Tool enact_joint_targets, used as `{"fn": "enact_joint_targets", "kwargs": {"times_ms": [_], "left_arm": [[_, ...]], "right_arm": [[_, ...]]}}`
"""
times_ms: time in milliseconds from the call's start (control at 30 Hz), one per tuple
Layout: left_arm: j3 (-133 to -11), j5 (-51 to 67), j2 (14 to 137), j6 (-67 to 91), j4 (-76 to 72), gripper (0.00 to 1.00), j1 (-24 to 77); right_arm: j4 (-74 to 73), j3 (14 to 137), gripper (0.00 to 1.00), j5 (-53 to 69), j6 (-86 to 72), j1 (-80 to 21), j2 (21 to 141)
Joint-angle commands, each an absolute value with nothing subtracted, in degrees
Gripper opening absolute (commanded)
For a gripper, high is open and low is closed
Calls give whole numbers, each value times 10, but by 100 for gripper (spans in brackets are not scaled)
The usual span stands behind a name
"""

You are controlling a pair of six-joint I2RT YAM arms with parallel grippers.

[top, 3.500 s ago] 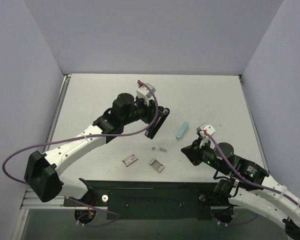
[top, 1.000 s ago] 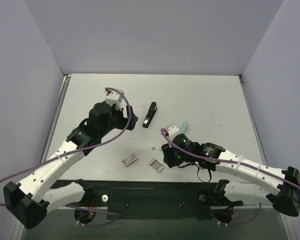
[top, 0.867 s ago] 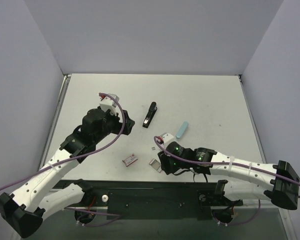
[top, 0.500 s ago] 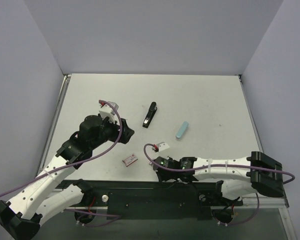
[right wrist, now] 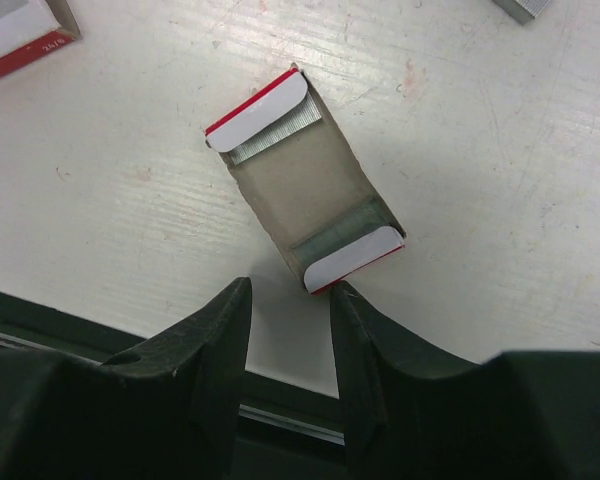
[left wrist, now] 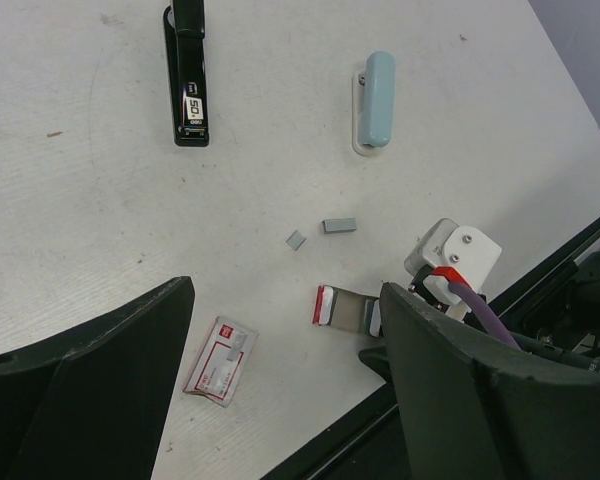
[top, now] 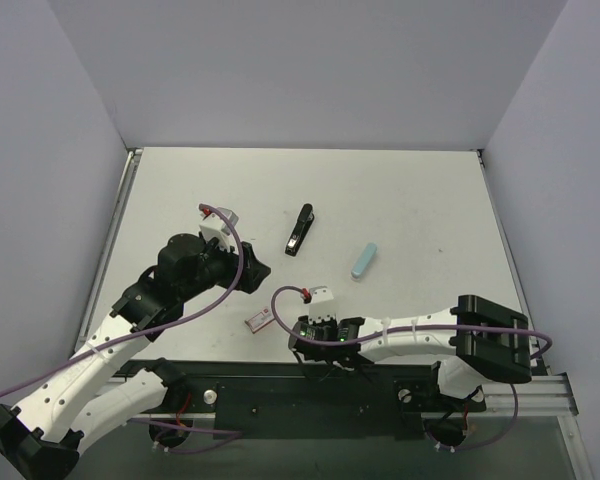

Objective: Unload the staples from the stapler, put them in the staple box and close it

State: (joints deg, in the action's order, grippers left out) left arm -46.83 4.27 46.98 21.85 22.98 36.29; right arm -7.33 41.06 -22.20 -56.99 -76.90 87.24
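The black stapler [top: 299, 229] lies closed on the table, apart from both grippers; it also shows in the left wrist view [left wrist: 188, 75]. Two short grey staples strips [left wrist: 339, 226] lie loose on the table; one edge shows in the right wrist view [right wrist: 525, 8]. My left gripper [top: 248, 268] is open wide and empty, held above the table [left wrist: 285, 295]. My right gripper [top: 318, 338] is low at the front edge, its jaws narrowly open and empty [right wrist: 290, 305], just short of the grey tray [right wrist: 305, 185].
A pale blue oblong piece [left wrist: 376, 88] lies right of the stapler. A small red-and-white box [left wrist: 221, 360] lies near the front edge, left of the tray [left wrist: 348, 310]. The black front rail [right wrist: 280, 420] runs right behind my right fingers.
My left gripper let go of the stapler, which now lies on the table, and drew back to the left. My right arm swung left and down to the tray at the front edge.
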Motion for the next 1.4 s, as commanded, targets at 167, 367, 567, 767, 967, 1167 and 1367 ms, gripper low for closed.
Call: {"fn": "enact_joint_targets", "kwargs": {"times_ms": [167, 367, 567, 767, 967, 1167, 1367], "left_arm": [[-473, 55, 461, 219, 222, 86, 361], [-470, 54, 460, 218, 225, 86, 360], [-471, 57, 461, 217, 225, 86, 359], [-468, 61, 461, 219, 222, 86, 352], [-466, 62, 461, 220, 223, 85, 352], [-463, 66, 461, 222, 221, 85, 346], [-463, 73, 461, 224, 218, 85, 342]], "right_arm": [[-97, 410, 33, -243, -583, -743, 882], [-87, 409, 33, -230, -521, -715, 878], [-40, 398, 34, -187, -465, -690, 884], [-23, 410, 34, -171, -420, -669, 903], [-46, 423, 34, -172, -391, -647, 901], [-63, 427, 34, -180, -380, -637, 900], [-85, 437, 34, -192, -359, -630, 880]]}}
